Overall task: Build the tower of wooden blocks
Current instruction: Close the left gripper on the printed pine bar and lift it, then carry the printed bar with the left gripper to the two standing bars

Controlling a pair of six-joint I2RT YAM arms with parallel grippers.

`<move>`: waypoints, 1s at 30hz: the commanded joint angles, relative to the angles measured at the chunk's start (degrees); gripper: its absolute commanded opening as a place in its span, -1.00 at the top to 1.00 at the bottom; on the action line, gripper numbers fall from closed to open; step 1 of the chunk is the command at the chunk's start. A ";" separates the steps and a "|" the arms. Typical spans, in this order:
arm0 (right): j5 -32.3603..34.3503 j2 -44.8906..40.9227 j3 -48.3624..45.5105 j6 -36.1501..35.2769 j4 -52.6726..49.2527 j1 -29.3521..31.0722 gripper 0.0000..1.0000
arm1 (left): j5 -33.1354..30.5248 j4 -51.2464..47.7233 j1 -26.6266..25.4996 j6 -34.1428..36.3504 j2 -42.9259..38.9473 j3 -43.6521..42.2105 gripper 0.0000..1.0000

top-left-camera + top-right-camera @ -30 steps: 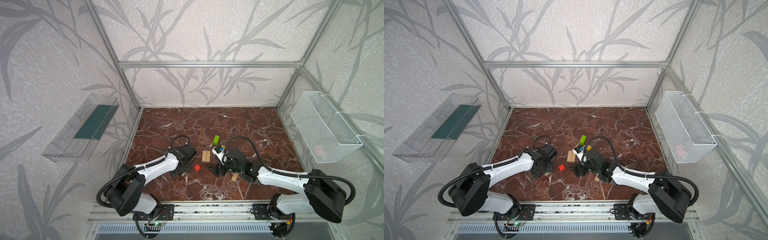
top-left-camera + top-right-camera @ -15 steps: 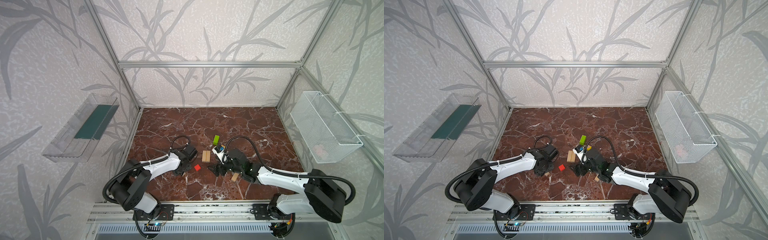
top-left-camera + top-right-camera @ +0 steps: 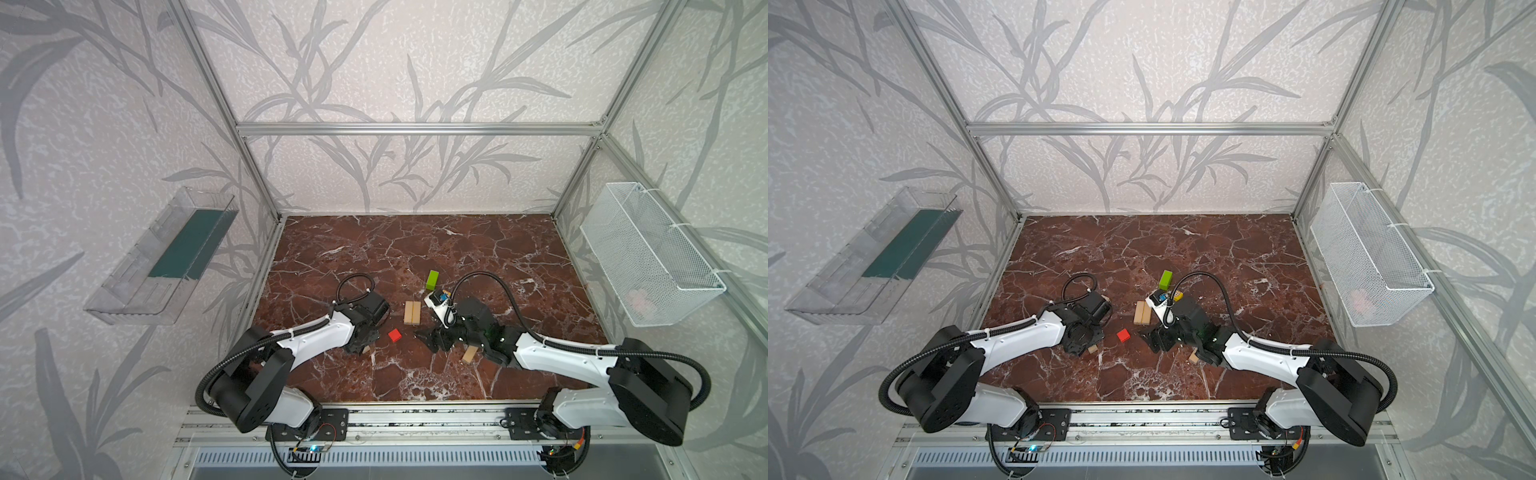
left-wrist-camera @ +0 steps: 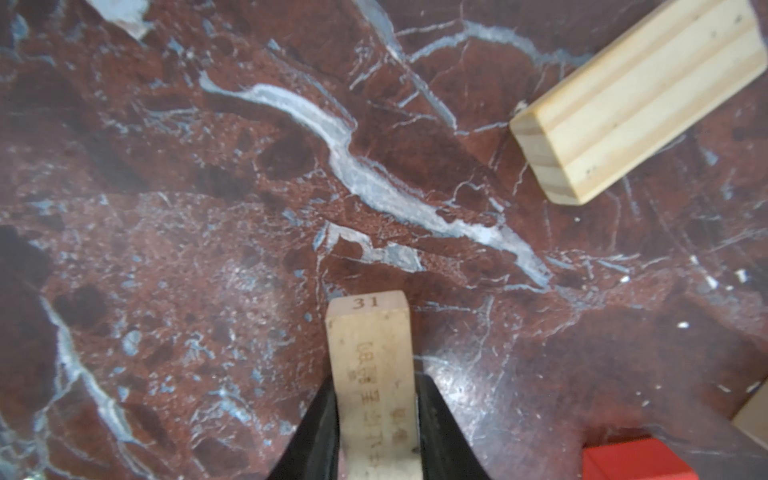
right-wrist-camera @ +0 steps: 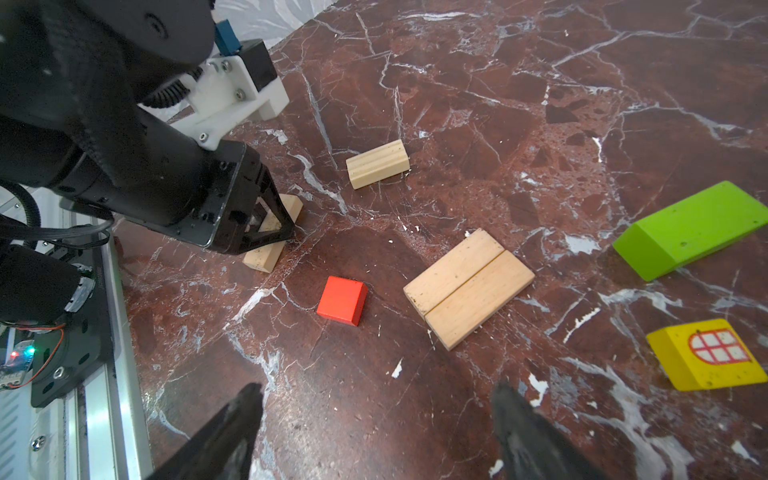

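Note:
My left gripper is shut on a plain wood plank marked 31, low at the table; the right wrist view shows this left gripper and plank. Two pale planks lie flat side by side with nothing on top. A red cube sits between them and the left gripper. The lime-green bar and a yellow block lie farther back. My right gripper hangs open and empty over bare table to the right of the red cube.
Another loose plank lies beyond the left gripper, and one more plank lies under the right arm. A white wire basket hangs on the right wall, a clear tray on the left wall.
The left gripper's fingers have closed on the plank, and the left arm has shifted slightly toward it. The right arm has not moved.

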 commanded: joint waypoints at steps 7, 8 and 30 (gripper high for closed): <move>1.47 -1.11 -0.21 -0.29 0.30 -0.17 -0.80 | 2.33 0.80 0.17 5.50 -3.53 -0.21 0.70; 1.58 -1.38 -0.53 -0.17 0.30 -0.26 -0.81 | 2.39 0.70 0.17 6.61 -4.02 0.02 0.73; 2.93 -8.02 -7.02 4.60 5.57 -6.08 -0.98 | 10.39 -2.81 -0.57 32.89 -9.18 14.63 1.00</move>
